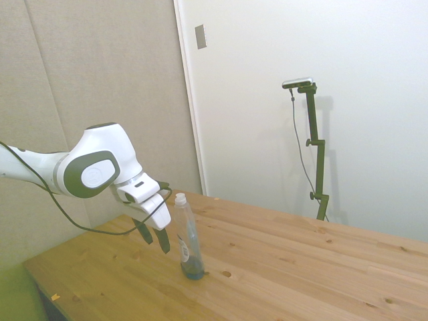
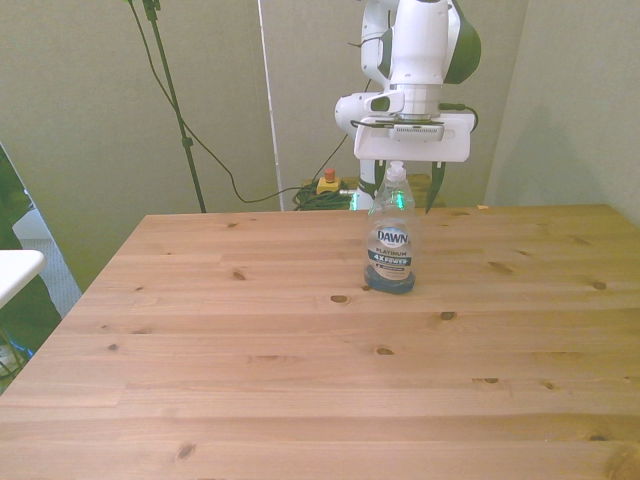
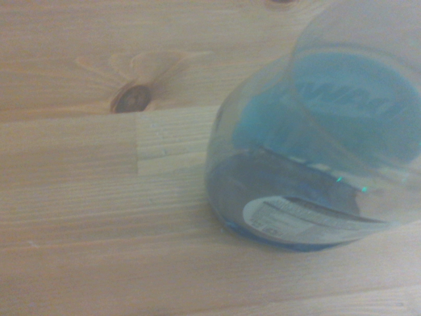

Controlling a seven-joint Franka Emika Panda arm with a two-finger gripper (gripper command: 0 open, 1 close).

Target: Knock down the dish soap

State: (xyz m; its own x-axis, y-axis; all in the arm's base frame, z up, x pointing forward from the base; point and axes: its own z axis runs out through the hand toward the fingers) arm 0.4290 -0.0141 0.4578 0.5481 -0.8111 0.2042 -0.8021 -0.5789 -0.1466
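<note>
Blue liquid pools low in the upright soap (image 1: 186, 241) on the table (image 1: 301, 267); the front view alone shows its label, the wrist view its back label. Gripper (image 1: 154, 239) hangs just behind, jaws wide

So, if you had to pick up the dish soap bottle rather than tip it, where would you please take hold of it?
I would grip the dish soap bottle around its labelled middle, coming in level from the robot's side, where the gripper already hangs. It stands upright on the table, tall and slim on a small base, so a low, level hold probably steadies it better than one at the narrow white cap.
</note>
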